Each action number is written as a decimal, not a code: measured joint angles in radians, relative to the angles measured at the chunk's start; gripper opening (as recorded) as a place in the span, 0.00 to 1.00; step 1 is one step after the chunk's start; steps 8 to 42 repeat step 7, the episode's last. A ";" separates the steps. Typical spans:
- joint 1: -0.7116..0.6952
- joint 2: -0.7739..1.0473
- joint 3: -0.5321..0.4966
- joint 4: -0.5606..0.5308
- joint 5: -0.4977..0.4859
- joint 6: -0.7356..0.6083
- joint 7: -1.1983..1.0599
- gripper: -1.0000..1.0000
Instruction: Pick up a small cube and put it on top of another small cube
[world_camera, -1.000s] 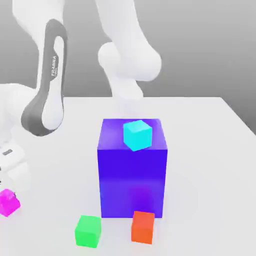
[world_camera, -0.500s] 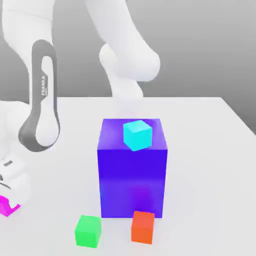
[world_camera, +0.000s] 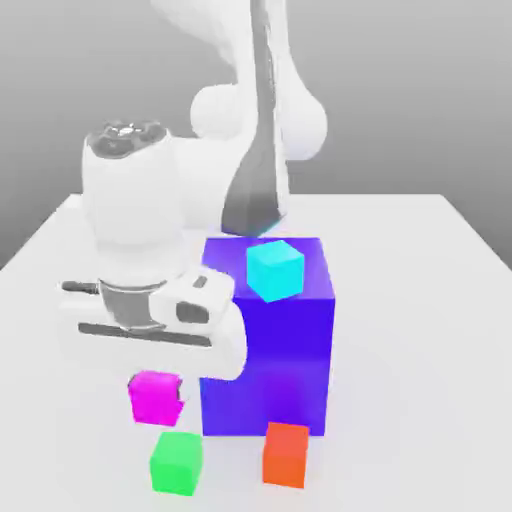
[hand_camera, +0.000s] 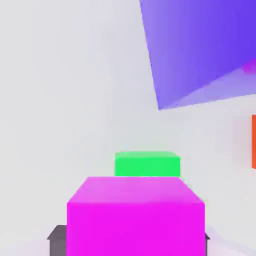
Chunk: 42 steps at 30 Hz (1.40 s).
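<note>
Exterior view: the jaws (world_camera: 157, 378) are shut tight on the pink cube (world_camera: 156, 399), one on each side. It is near the green cube (world_camera: 176, 463) and the big blue box (world_camera: 265, 365). The light blue cube (world_camera: 276, 271) sits on the box.

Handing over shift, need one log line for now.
gripper: shut on magenta cube | green cube: near it | stacking: not done

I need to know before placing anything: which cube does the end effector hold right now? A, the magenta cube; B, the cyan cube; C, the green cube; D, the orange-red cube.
A: the hand view shows the magenta cube clamped in the end effector.
</note>
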 joint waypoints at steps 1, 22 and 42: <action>0.009 0.029 -0.013 0.002 -0.025 0.025 0.019 0.00; 0.044 0.113 -0.060 0.008 -0.099 0.097 0.074 1.00; 0.044 0.113 -0.060 0.008 -0.099 0.097 0.074 1.00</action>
